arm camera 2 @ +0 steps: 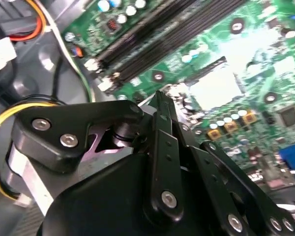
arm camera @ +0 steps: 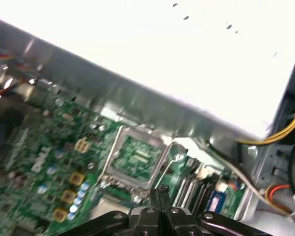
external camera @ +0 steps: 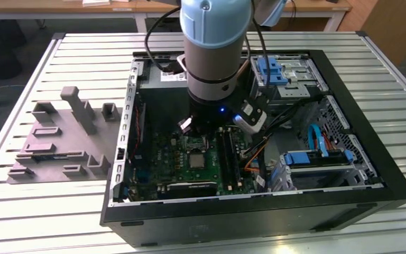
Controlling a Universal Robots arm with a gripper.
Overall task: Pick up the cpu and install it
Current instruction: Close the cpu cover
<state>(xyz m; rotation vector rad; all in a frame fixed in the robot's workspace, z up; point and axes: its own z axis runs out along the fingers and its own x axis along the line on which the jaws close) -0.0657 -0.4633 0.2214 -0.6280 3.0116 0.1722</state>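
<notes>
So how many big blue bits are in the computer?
2. One blue bit sits in the far corner, one by the exterior view's right wall. The arm may hide more.

slatted metal table (external camera: 62, 211) carries open computer case (external camera: 372, 174); grey tray (external camera: 55, 143) beside it.

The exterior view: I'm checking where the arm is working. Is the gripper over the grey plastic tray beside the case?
No, the gripper hangs inside the open black computer case, above the green motherboard.
</notes>
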